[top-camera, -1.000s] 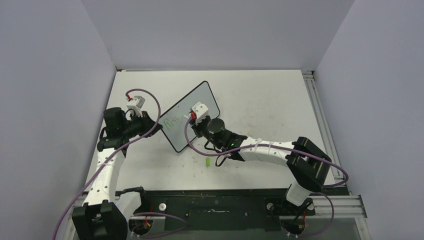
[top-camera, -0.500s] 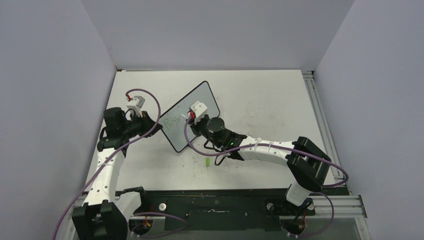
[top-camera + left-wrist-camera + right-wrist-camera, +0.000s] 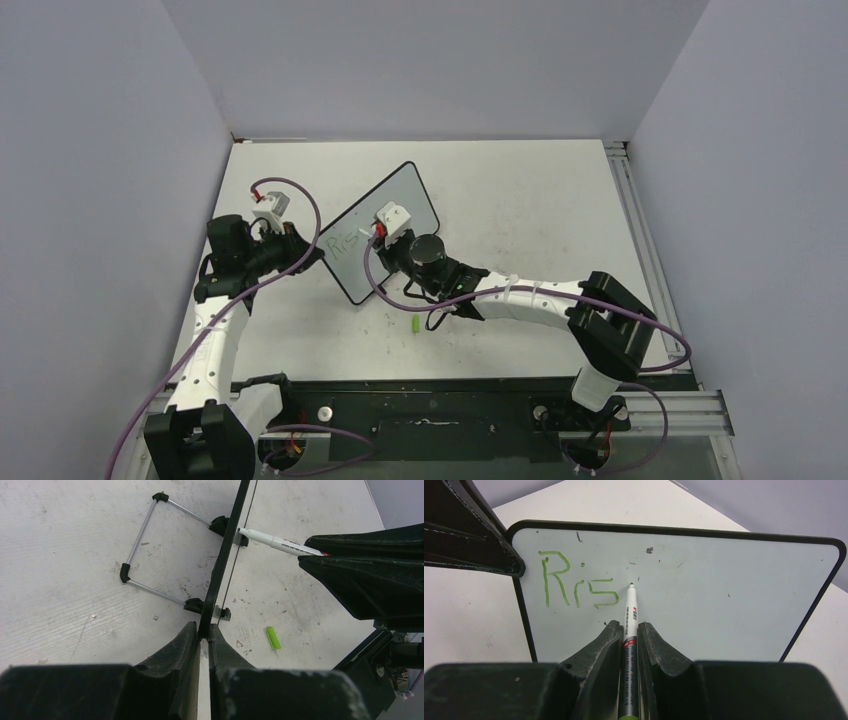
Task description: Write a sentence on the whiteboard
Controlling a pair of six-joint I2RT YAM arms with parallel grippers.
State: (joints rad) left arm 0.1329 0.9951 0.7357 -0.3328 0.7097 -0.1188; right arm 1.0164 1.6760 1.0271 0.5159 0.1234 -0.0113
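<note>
Since a second ago my right arm has slid slightly toward the left of the overhead frame, bringing the marker (image 3: 630, 611) along the board, while my left arm has held its place. My right tool (image 3: 630, 630) is closed narrow around the marker's barrel. The tip sits just to the right of the "s", and from the wrist view it looks to be at the surface, though I cannot be sure of contact.

My left tool (image 3: 204, 631) is clamped on the black edge of the whiteboard (image 3: 734, 575), which stands upright on its wire stand (image 3: 145, 535) left of centre on the tabletop (image 3: 520, 200). The sentence (image 3: 578, 586) so far reads "Ris" in green, at the left of the board face.

I judge the next letter to be the risky part. If I press too hard, the board could tilt back on its stand or twist in my left grip. The barrel could also slide between my fingers and smear the stroke. If I start too close to the "s", the letters will run together. If I let the tip lift, the line will break. A green cap (image 3: 272, 637) lies on the tabletop near the board's foot, apart from both arms.
</note>
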